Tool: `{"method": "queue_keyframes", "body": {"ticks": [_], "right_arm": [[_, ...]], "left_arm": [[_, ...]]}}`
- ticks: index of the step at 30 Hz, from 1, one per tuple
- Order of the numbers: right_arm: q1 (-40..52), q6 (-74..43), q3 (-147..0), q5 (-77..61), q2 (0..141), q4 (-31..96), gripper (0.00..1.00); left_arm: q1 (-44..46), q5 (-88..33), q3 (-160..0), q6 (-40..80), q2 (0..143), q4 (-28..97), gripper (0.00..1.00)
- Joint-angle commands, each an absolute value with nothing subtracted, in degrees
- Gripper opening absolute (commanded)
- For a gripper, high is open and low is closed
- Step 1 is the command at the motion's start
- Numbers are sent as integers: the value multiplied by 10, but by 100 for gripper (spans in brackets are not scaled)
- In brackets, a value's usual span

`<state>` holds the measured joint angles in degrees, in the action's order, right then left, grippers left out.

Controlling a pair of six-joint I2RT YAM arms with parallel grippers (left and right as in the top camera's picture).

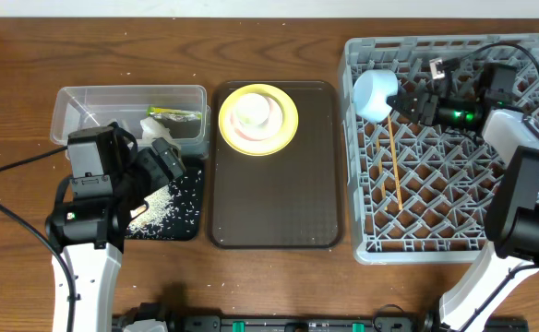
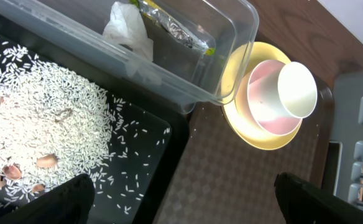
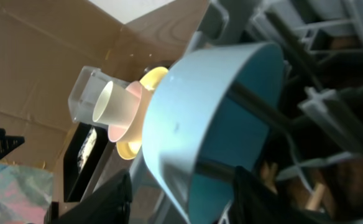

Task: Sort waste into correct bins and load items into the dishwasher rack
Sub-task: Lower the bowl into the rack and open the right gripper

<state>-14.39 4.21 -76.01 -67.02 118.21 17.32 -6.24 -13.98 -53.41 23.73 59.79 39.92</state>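
The brown wooden table (image 1: 269,18) carried, left to right: clear rectangular plastic tub (image 1: 131,89) touching shallow black rectangular tray (image 1: 182,231); dark brown serving tray (image 1: 274,203); large light-grey pegged plastic crate (image 1: 417,254).

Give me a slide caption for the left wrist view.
Rice scraps spread on black tray; tissue and wrapper in the clear tub; white cup and pink bowl on yellow plate.

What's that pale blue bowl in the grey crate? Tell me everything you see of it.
The bowl is round and smooth, light blue outside, deeper teal inside, seemingly plastic, empty and whole. It lies tipped on its side among the pegs in the rack's top-left corner in the overhead view, opening turned toward the right gripper. The gripper's fingers sit either side of its rim; whether they pinch it is unclear.
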Motion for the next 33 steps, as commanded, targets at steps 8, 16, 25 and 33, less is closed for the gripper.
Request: {"method": "queue_keyframes", "body": {"ticks": [8, 16, 25, 33], "right_arm": [[-167, 6, -762, -525, 1115, 180, 54], [-97, 7, -762, -358, 991, 258, 52], [71, -28, -761, -142, 950, 406, 48], [184, -114, -761, 28, 979, 440, 47]], "left_arm": [[-65, -138, -547, 230, 599, 399, 96], [-65, -138, -547, 230, 599, 399, 96], [-65, -138, -547, 230, 599, 399, 96], [-65, -138, -547, 230, 599, 399, 96]]}}
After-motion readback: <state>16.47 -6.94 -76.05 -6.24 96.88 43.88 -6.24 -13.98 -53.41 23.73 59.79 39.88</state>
